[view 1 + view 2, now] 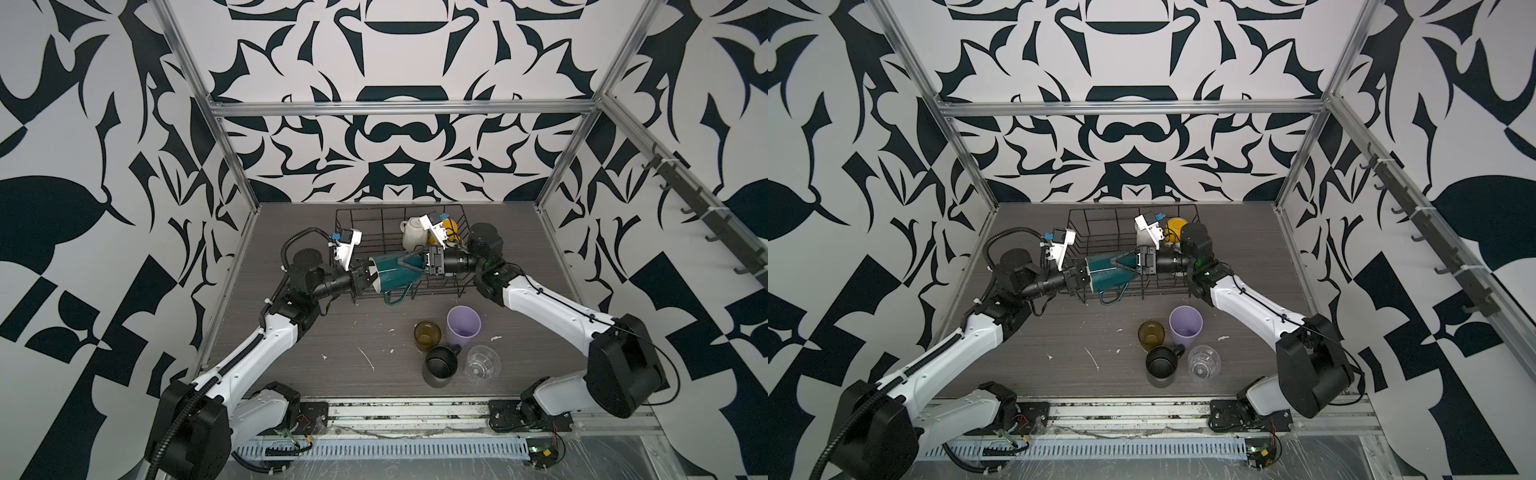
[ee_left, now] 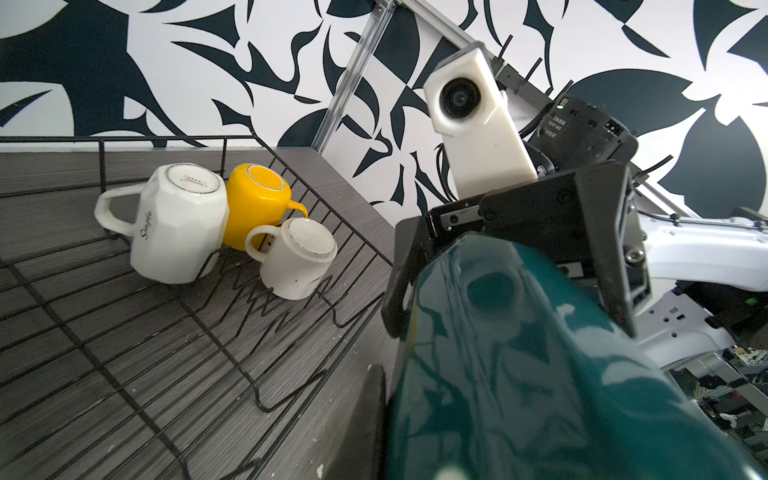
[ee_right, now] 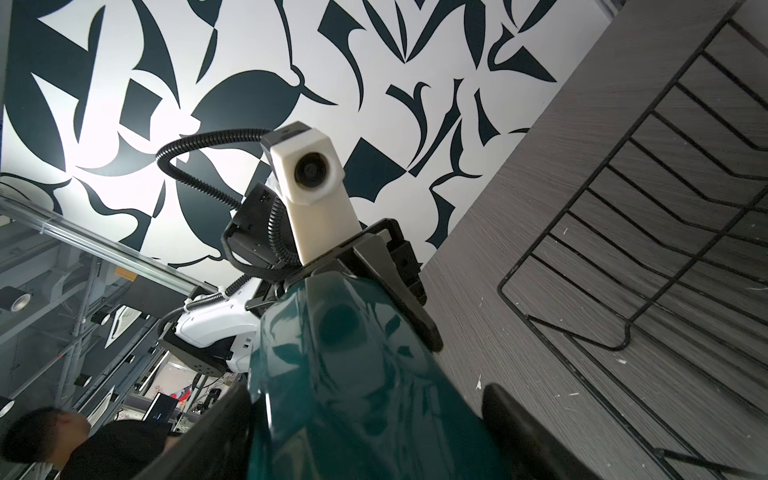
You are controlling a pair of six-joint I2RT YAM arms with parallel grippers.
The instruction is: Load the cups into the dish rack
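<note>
The teal faceted mug point(image 1: 386, 276) hangs on its side above the near left part of the dish rack point(image 1: 357, 216), between your two arms. Your left gripper point(image 1: 368, 277) is pinched on its rim. Your right gripper point(image 1: 401, 264) has its jaws around the body from the base side, but I cannot tell if they press on it. Make the right grip firm before you let the left one go. The handle points down well above the front wire, so you have room to turn the mug mouth down beside the cream faceted mug point(image 2: 178, 224).

Free rack point(image 2: 124, 137) floor left of mugs point(image 2: 249, 208)
</note>
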